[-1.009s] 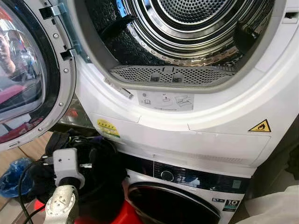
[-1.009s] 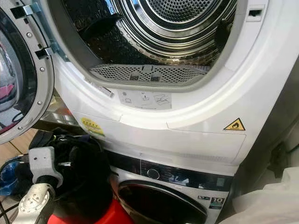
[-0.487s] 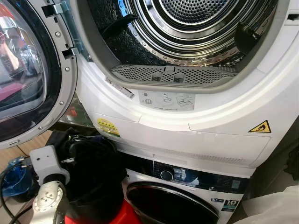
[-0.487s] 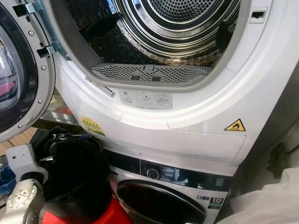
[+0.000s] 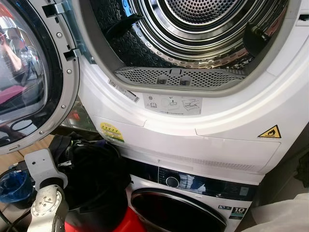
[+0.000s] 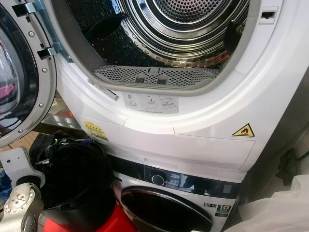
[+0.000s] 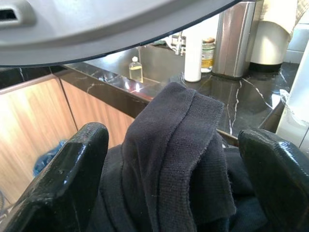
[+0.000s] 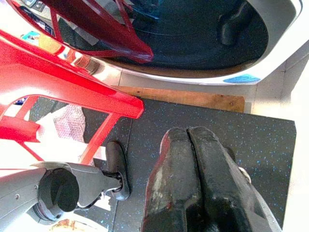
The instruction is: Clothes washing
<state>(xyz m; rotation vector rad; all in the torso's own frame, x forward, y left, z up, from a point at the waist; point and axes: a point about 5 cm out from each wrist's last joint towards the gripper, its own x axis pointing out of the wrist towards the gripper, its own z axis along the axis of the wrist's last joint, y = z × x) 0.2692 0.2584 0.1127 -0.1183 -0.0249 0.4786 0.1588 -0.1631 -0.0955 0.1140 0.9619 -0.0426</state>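
Note:
The upper dryer (image 5: 207, 121) stands with its round door (image 5: 29, 82) swung out to the left, and its steel drum (image 5: 203, 29) holds no clothes. Below it the washer door (image 5: 174, 212) is closed. A heap of dark clothes (image 5: 96, 179) lies at the lower left on something red (image 5: 128, 224). My left arm (image 5: 46, 205) reaches into that heap. In the left wrist view my left gripper (image 7: 178, 145) is open around a thick fold of a dark garment (image 7: 169, 183), one black finger (image 7: 72, 174) on each side. My right gripper (image 8: 190, 140) hangs shut and empty over a dark speckled floor mat (image 8: 270, 145).
A blue bag (image 5: 12, 181) lies by the wooden cabinet left of the heap. A white plastic bag (image 5: 285, 215) sits at the lower right. A red frame (image 8: 63, 87) stands in front of the washer. The dryer's lint filter (image 5: 178, 77) lines the opening's lower edge.
My left arm has drawn back to the left and slightly up beside the dark heap. The dryer, the washer and the heap stay in place.

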